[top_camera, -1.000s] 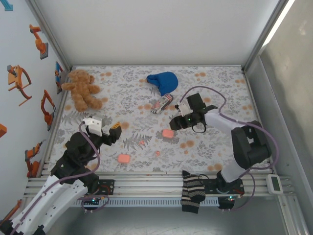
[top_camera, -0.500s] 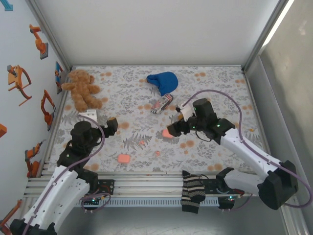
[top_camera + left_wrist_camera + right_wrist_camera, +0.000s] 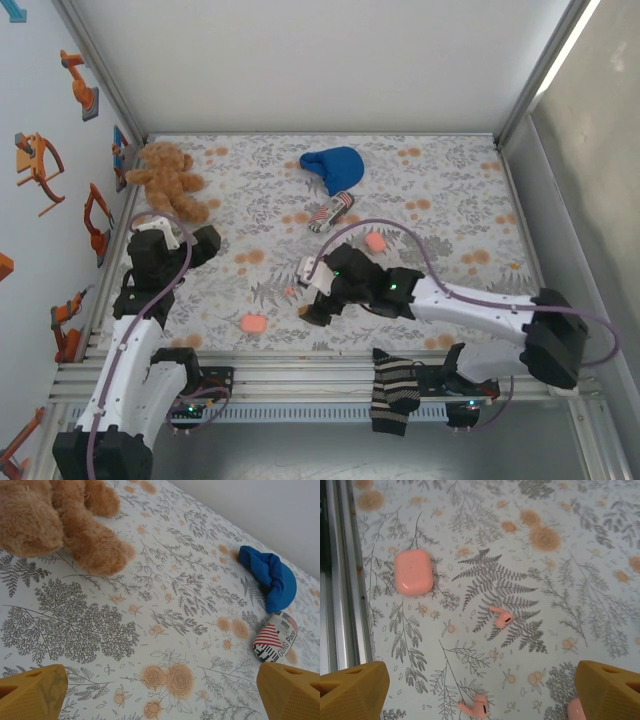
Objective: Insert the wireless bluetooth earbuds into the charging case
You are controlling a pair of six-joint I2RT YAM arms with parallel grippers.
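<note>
With jaws apart, the right gripper (image 3: 481,691) hangs over two earbuds (image 3: 501,618) near the worktop's front edge, their stems slanting across its finger line; the left gripper (image 3: 160,695), also apart, is farther off.

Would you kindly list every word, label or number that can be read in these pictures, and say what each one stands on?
"GUNG Place" (first word uncertain): printed on the rolled striped cloth lying near the blue cap, in the left wrist view.
Small white device on the front rail: its face is hidden by the right arm.
Pink case and earbuds: no marking can be seen.
</note>
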